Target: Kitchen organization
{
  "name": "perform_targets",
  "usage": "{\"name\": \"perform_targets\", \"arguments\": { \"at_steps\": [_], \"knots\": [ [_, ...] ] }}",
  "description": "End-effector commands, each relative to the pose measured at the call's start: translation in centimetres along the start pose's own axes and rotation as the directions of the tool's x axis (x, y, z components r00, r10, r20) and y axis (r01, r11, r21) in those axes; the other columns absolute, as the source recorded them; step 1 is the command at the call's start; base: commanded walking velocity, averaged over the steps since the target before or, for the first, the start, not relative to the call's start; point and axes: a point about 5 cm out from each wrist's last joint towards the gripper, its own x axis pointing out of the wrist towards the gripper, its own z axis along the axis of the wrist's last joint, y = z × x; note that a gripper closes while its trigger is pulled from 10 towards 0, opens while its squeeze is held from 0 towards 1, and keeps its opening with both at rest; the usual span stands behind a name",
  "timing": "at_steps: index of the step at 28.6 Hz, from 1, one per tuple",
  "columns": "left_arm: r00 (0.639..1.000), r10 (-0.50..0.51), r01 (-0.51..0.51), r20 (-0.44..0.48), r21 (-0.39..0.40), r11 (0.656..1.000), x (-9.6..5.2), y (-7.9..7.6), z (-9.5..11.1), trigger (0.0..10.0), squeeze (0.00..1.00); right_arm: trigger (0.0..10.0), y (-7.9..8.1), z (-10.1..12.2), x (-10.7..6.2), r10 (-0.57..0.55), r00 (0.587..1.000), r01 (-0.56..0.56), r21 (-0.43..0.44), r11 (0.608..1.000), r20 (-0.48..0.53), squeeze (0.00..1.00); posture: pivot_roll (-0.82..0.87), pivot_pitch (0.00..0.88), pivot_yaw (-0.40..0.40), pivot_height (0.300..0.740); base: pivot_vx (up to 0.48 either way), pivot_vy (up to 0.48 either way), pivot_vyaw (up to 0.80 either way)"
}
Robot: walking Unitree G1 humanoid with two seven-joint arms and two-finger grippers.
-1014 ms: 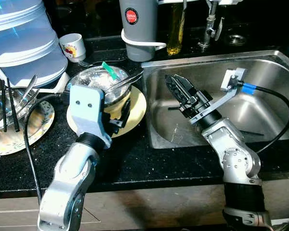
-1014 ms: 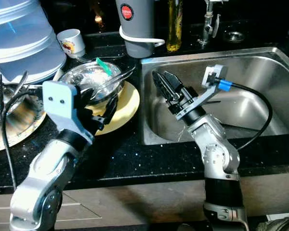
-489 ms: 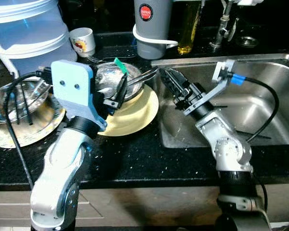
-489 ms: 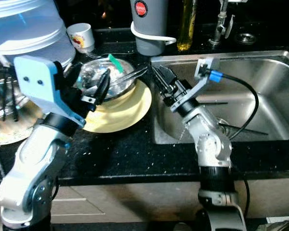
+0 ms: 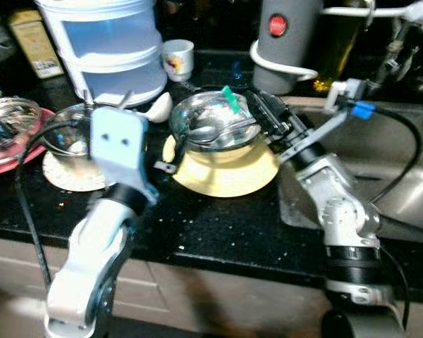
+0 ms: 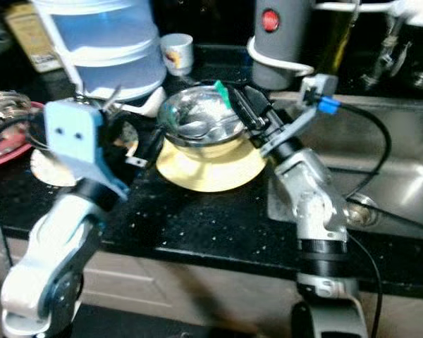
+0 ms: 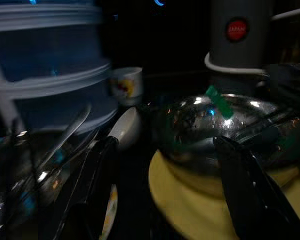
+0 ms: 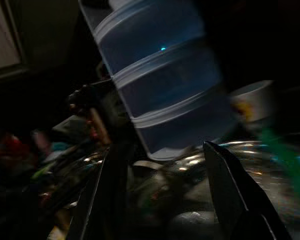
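Flanking steel bowl (image 5: pixel 218 130) | left fingers (image 7: pixel 97 175) apart | right fingers (image 8: pixel 225 185) apart, over rim

Silver arms (image 5: pixel 92 260) — black fingers (image 7: pixel 250 195) (cabled)

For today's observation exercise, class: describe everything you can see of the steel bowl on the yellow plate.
The steel bowl is round, shiny metal, upright, and sits on the yellow plate on the black counter. A spoon and a green-tipped utensil lie inside it. The right gripper is at its rim on the sink side, fingers open; whether it touches is unclear. The left gripper faces it, open.
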Motion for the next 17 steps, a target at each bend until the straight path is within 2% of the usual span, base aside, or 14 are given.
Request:
{"name": "perform_targets", "arguments": {
  "at_steps": [1,8,13,15,17],
  "knots": [
    [1.000,-0.010,0.010,-0.013,-0.011,1.000,-0.1,-0.2,-0.3,10.0,0.00,10.0,-0.2,-0.2,0.2,-0.026,1.000,0.026,0.014,1.000,0.008,0.00,0.04,0.034,-0.012,0.740,0.000,0.000,0.00],
    [1.000,-0.003,0.003,-0.012,-0.006,1.000,0.0,-0.1,-0.3,10.0,0.00,10.0,-0.7,-0.1,0.3,-0.066,0.998,0.066,0.017,0.998,0.012,0.00,0.04,0.031,-0.012,0.740,0.000,0.000,0.00],
    [1.000,-0.010,0.010,-0.010,0.000,1.000,0.1,-0.2,-0.3,10.0,0.00,10.0,-1.3,0.5,0.5,-0.126,0.992,0.126,-0.019,0.992,0.019,0.00,0.04,0.035,-0.010,0.740,0.000,0.000,0.00],
    [1.000,-0.013,0.013,0.001,0.010,1.000,0.4,0.0,-0.1,10.0,0.00,10.0,-2.7,1.2,0.8,-0.264,0.965,0.261,-0.126,0.957,-0.006,0.00,0.03,0.038,-0.011,0.740,0.000,0.000,0.00],
    [1.000,-0.009,0.009,0.012,0.019,1.000,0.6,0.4,0.1,10.0,0.00,10.0,-3.3,1.8,1.0,-0.314,0.949,0.304,-0.206,0.930,-0.018,0.00,0.03,0.039,-0.014,0.740,0.000,0.000,0.00]
  ]
}}
